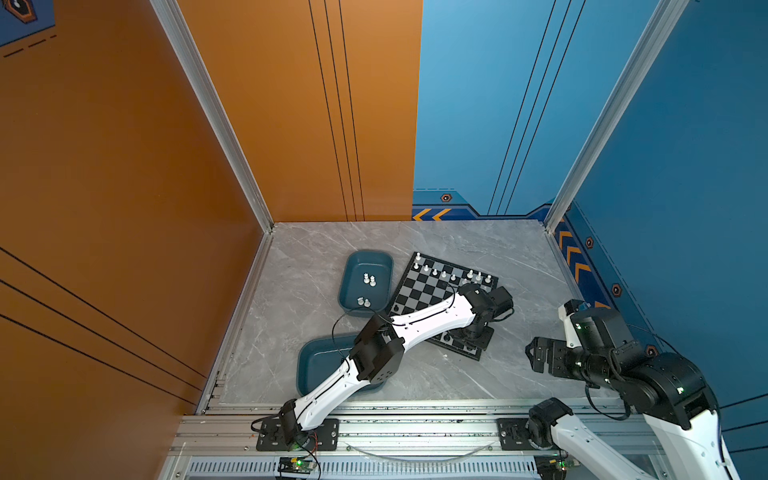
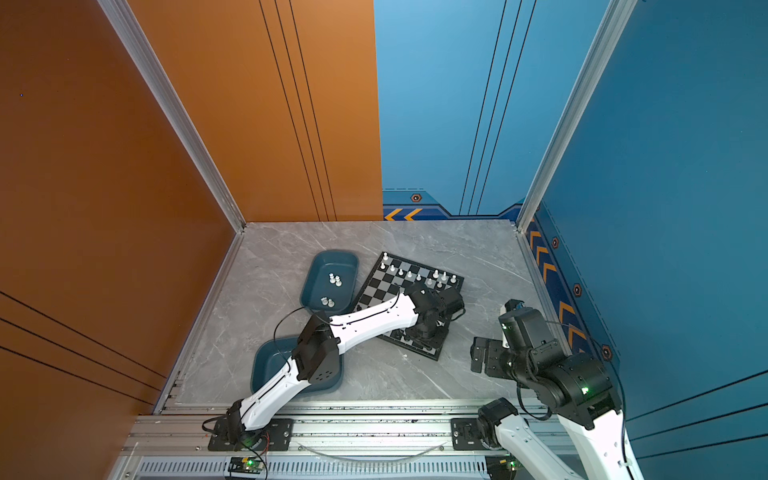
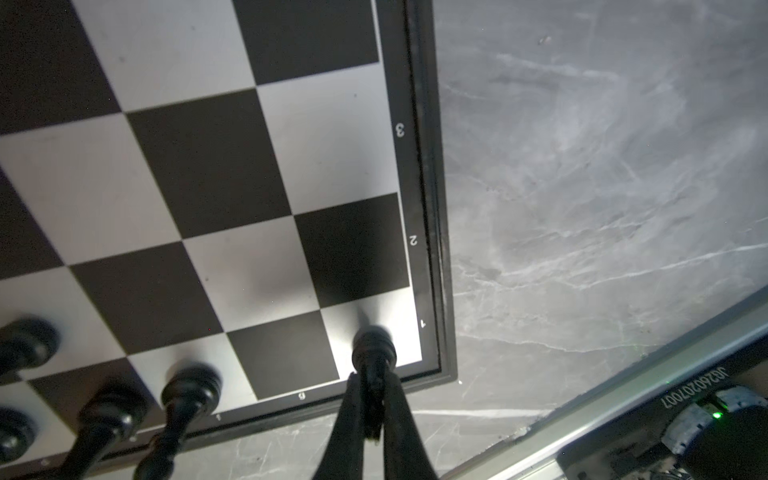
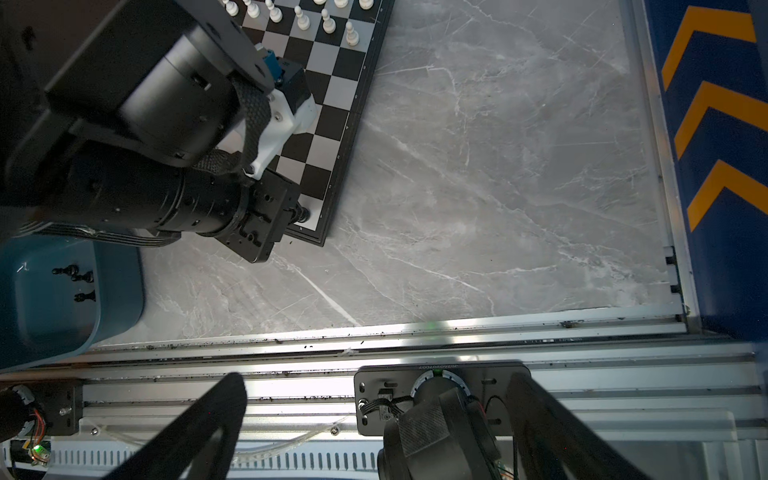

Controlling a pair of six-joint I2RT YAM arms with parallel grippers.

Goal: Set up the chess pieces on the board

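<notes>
Though half hidden, 1 black piece (image 3: 372,345) (blurred)

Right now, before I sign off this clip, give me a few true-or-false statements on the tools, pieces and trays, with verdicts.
1. The left tool is shut on a black piece. True.
2. That piece is at the middle of the board. False: it is at a silver corner square.
3. The right tool is open and holds nothing. True.
4. The far tray holds black pieces. False: white pieces are in it.
5. A white row stands along the board's far side. True.
</notes>
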